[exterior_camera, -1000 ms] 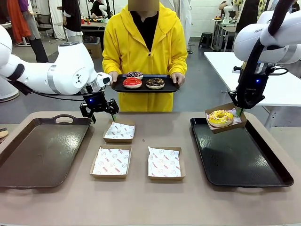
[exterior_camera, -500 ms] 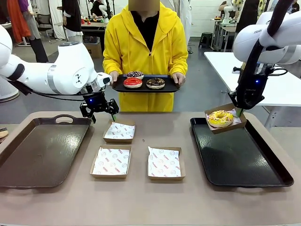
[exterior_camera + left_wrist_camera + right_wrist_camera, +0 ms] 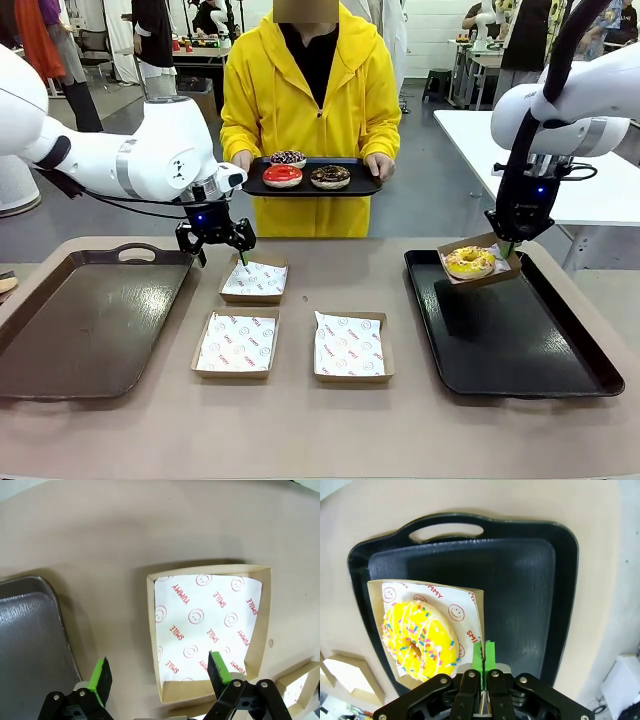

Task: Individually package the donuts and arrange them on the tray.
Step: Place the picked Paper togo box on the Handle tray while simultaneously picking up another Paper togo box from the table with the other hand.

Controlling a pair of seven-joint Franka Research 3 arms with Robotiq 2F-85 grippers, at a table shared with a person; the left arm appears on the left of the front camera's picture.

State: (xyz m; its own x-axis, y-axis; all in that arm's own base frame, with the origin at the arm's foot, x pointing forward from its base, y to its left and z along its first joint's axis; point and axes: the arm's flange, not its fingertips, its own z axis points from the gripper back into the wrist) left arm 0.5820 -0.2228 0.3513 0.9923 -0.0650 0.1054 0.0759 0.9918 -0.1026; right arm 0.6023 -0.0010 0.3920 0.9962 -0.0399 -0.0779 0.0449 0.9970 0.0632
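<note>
The yellow sprinkled donut (image 3: 469, 260) (image 3: 420, 641) lies in a paper-lined cardboard box (image 3: 481, 274) (image 3: 470, 605). My right gripper (image 3: 509, 243) (image 3: 484, 655) is shut on that box's wall and holds it just over the far left corner of the black tray (image 3: 520, 340) (image 3: 520, 580). Across the table a person holds a small dark tray (image 3: 365, 186) carrying the red donut (image 3: 282, 175), the chocolate donut (image 3: 330, 176) and the dark sprinkled donut (image 3: 287, 158). Hovering open above the far empty box (image 3: 254, 277) (image 3: 207, 630) is my left gripper (image 3: 216, 240) (image 3: 160, 672).
Two more empty lined boxes (image 3: 237, 344) (image 3: 351, 347) sit in the middle of the table. A large brown tray (image 3: 80, 320) (image 3: 30, 640) lies at the left, close beside my left gripper. A white table (image 3: 590, 170) stands behind at the right.
My right gripper has lowered the boxed yellow donut closer to the black tray. My left arm has dipped slightly over the far box.
</note>
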